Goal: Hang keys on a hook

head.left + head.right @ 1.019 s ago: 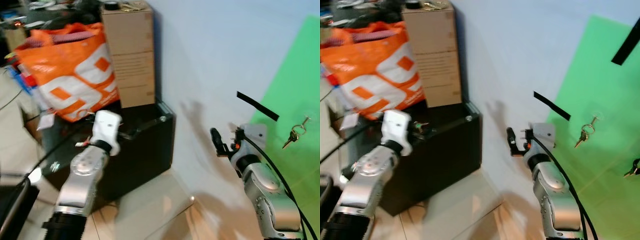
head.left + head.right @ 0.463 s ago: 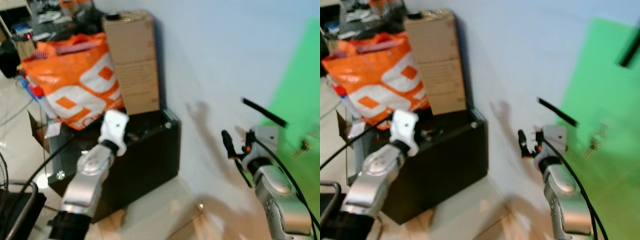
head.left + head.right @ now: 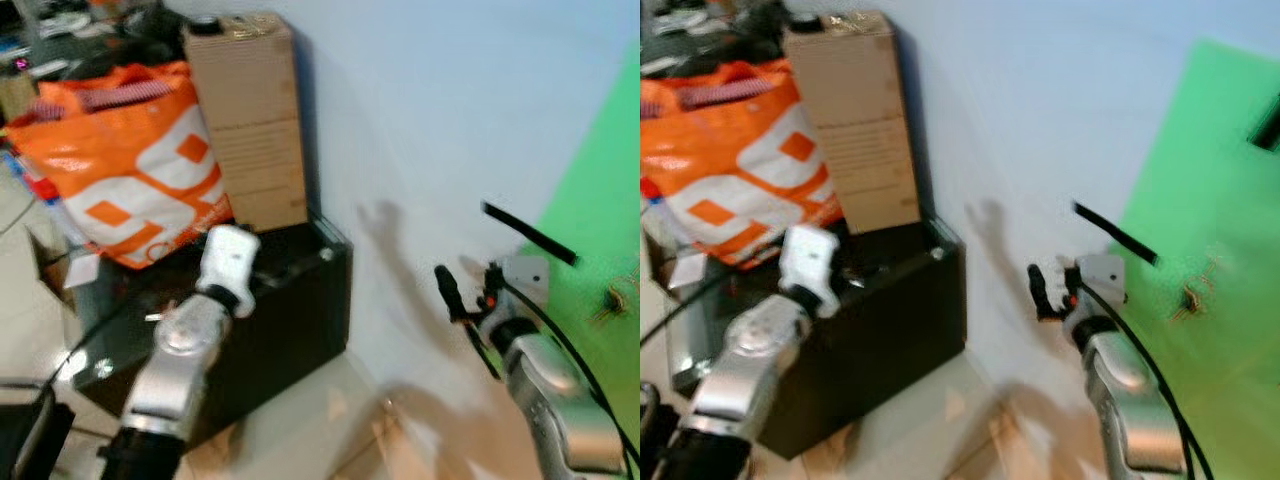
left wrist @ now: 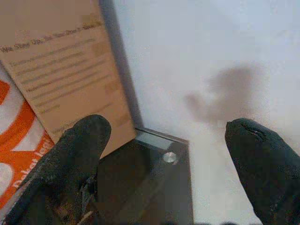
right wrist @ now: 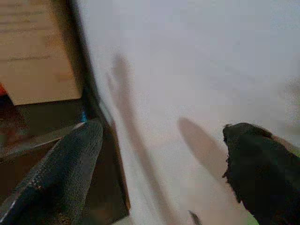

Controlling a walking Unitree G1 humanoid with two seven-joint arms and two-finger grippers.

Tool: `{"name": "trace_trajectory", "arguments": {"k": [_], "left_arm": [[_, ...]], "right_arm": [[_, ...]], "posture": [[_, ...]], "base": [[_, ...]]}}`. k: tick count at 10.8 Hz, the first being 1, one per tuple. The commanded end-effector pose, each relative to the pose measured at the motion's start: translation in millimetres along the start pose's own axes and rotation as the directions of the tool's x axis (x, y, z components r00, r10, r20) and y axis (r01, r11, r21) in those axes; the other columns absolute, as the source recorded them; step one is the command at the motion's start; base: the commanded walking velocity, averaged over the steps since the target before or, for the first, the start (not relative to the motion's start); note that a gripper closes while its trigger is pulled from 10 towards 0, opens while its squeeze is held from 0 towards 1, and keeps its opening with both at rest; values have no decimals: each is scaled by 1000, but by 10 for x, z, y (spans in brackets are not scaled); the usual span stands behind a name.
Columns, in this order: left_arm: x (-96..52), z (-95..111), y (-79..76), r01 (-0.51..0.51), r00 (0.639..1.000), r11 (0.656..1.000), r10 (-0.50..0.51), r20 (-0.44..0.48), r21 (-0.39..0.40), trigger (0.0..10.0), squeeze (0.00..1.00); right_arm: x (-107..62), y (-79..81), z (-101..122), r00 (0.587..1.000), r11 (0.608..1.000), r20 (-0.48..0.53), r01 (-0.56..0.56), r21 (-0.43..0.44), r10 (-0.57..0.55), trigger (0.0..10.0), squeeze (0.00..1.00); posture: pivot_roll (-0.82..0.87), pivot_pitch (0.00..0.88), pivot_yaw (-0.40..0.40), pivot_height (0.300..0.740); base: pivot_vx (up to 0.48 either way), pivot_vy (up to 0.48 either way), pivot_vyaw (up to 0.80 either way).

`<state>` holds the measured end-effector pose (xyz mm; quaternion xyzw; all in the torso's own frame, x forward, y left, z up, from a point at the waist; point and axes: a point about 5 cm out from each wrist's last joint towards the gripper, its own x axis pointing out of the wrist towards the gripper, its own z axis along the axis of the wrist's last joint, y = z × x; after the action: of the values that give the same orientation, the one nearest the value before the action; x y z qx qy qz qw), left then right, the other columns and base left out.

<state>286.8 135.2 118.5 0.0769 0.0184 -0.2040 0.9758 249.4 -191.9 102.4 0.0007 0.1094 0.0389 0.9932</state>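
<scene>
Right tool raised near white wall, fingers apart, empty. Left tool also apart, empty, over black cabinet.

Keys beyond right tool, against green sheet, blurred; apparently hanging already.

Judgement: light, rigid, jingly metal; pinch at ring.

Matt cardboard box, glossy black cabinet

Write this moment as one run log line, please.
keys: hanging on green panel | left tool: open, empty | right tool: open, empty
</scene>
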Motion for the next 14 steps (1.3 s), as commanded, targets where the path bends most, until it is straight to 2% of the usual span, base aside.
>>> {"name": "trace_trajectory", "arguments": {"k": [1, 5, 11, 14], "left_arm": [[-60, -11, 149, -47, 999, 999, 47, -13, 19, 10000, 0], [-66, -5, 150, -45, 999, 999, 45, -12, 25, 10000, 0], [-43, 3, 141, -38, 999, 999, 38, -11, 31, 10000, 0], [-22, 16, 139, -35, 999, 999, 36, -6, 31, 10000, 0]], "right_arm": [[34, 121, 63, 998, 998, 25, -66, 2, 66, 10000, 1000], [24, 188, 60, 989, 990, 22, -144, -3, 144, 10000, 1000], [29, 183, 75, 988, 989, 32, -150, -5, 150, 10000, 1000], [52, 167, 66, 991, 991, 28, -134, -7, 134, 10000, 1000]], "posture": [[-131, 0, 48, 740], [-122, 0, 42, 740], [-126, 0, 46, 740], [-129, 0, 49, 740]], "base": [[334, 0, 800], [319, 0, 800], [321, 0, 800], [317, 0, 0]]}}
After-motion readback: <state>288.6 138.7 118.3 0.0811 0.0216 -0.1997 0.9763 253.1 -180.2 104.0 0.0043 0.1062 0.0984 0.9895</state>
